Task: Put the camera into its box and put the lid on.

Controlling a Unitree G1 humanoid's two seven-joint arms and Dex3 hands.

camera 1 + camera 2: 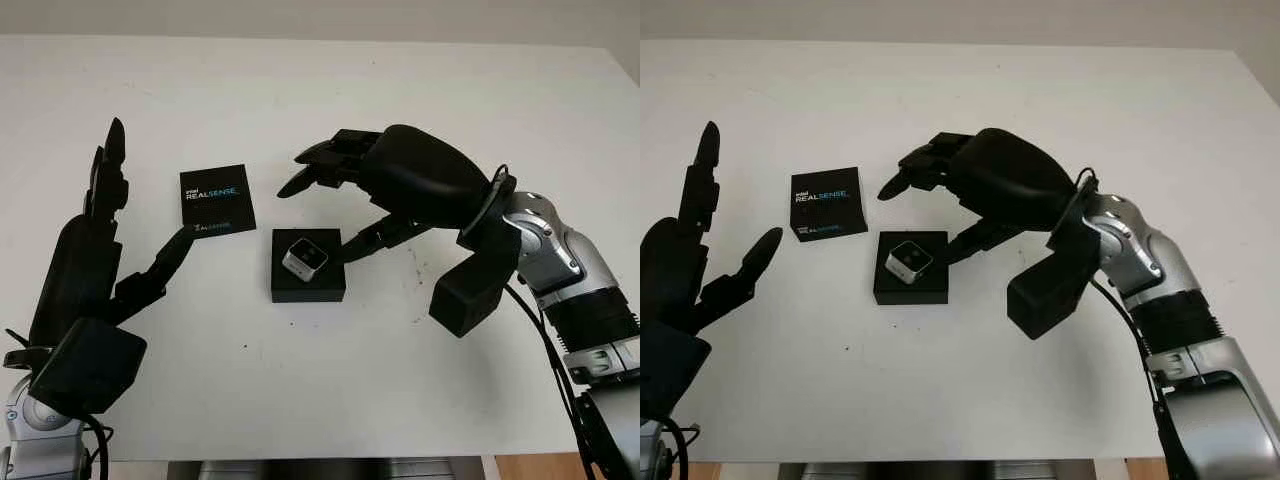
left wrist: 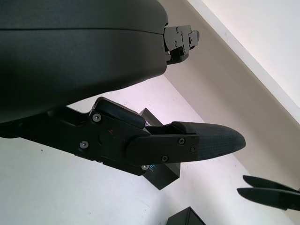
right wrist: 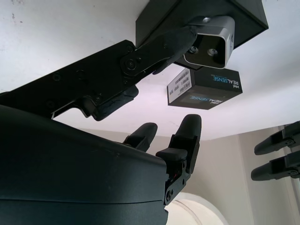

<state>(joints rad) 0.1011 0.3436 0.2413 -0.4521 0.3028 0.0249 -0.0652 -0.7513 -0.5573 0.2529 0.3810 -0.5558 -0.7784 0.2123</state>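
Take the box (image 1: 308,265) as your landmark: it sits open on the white table (image 1: 300,380), a shallow black tray near the middle.

Far to the left of the box you have the left hand (image 1: 95,250), raised off the table and open, holding nothing; its fingers point away from the robot, and its thumb reaches toward the lid without touching it.

Just left of the box and a little farther from the robot lies the lid (image 1: 216,199) (black, with REALSENSE printed on top). It lies flat on the table, printed face up, close to the box corner but apart from it.

On top of the box you can see the camera (image 1: 304,259), a small silver block with rounded corners, sitting at a slight angle to the box's sides; in the right wrist view its face (image 3: 209,41) shows dark lenses.

To the right of the box, and partly over its far edge, is the right hand (image 1: 365,195). It is open and grips nothing. Its thumb tip (image 1: 355,250) is at the box's right edge, beside the camera, while its other fingers (image 1: 315,165) arch above the table beyond the box.
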